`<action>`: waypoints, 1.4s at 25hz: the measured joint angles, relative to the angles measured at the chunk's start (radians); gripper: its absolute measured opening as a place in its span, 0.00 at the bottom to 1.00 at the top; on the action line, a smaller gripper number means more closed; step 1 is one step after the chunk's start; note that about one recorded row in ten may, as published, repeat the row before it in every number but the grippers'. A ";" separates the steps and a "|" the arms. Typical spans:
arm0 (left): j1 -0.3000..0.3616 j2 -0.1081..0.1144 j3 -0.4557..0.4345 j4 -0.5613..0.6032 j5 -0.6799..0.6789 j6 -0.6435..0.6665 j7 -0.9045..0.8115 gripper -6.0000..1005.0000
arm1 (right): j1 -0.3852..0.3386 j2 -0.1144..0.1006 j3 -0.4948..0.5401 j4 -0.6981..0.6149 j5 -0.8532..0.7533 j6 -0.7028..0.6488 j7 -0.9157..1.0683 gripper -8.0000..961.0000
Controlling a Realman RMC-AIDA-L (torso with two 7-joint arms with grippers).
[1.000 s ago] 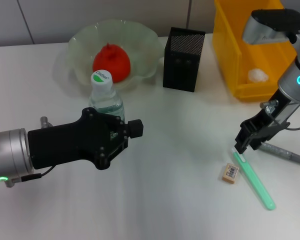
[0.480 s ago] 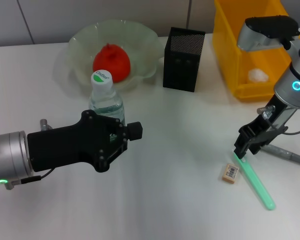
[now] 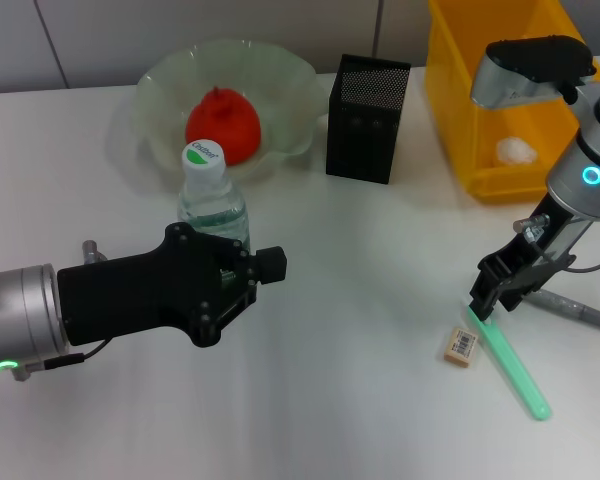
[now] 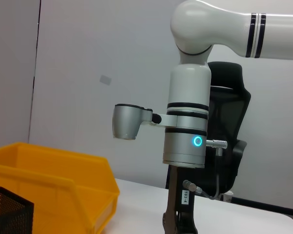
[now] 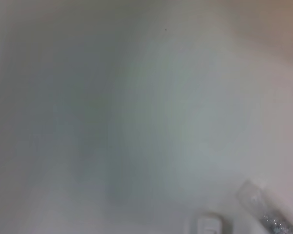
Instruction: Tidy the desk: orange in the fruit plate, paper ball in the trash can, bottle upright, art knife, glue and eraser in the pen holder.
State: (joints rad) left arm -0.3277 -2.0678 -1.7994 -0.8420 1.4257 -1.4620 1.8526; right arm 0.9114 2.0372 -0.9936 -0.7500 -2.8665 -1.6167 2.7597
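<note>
The orange [image 3: 222,125] lies in the pale green fruit plate [image 3: 280,75]. In front of the plate the bottle [image 3: 212,190] stands upright, with my left gripper [image 3: 267,264] just in front of it and hiding its lower part. The paper ball [image 3: 517,150] sits in the yellow trash can [image 3: 460,110]. My right gripper [image 3: 488,303] hangs open over the far end of the green art knife [image 3: 515,370]. The tan eraser [image 3: 461,346] lies just left of the knife. The grey glue stick [image 3: 575,307] lies to the knife's right. The black mesh pen holder [image 3: 368,118] stands between plate and can.
The trash can [image 4: 49,180] and a corner of the pen holder [image 4: 7,214] show in the left wrist view, with the right arm [image 4: 185,146] beyond them. White desk [image 3: 360,400] stretches bare between the two arms.
The right gripper has shifted slightly down and left, staying over the art knife's end. The left gripper has dropped back a little from the bottle.
</note>
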 joint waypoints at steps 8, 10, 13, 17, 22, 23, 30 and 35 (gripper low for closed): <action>0.000 0.000 0.000 0.010 -0.002 0.000 0.002 0.02 | 0.000 0.007 -0.020 0.002 0.001 0.020 -0.001 0.38; 0.000 0.000 0.000 0.010 -0.002 0.000 0.002 0.02 | 0.000 0.010 -0.020 0.002 0.002 0.025 -0.002 0.38; 0.001 0.000 0.000 0.011 -0.002 0.000 0.002 0.02 | 0.000 0.012 -0.020 0.002 0.005 0.031 -0.007 0.38; 0.003 0.000 0.000 0.011 -0.002 -0.001 0.002 0.02 | 0.005 0.013 -0.020 0.018 0.006 0.034 -0.010 0.38; 0.003 0.000 0.000 0.011 -0.003 -0.001 0.002 0.02 | 0.007 0.014 -0.020 0.025 0.006 0.036 -0.011 0.37; 0.004 0.000 0.000 0.011 -0.003 -0.001 0.002 0.02 | 0.007 0.014 -0.020 0.026 0.007 0.036 -0.011 0.37; 0.005 0.000 0.000 0.011 -0.003 -0.001 0.002 0.02 | 0.007 0.014 -0.020 0.027 0.007 0.037 -0.011 0.37; 0.006 0.000 0.000 0.011 -0.003 -0.001 0.002 0.02 | 0.008 0.014 -0.020 0.036 0.004 0.043 -0.011 0.37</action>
State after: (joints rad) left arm -0.3220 -2.0678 -1.7993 -0.8313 1.4230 -1.4633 1.8546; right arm 0.9194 2.0509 -1.0140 -0.7138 -2.8624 -1.5733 2.7488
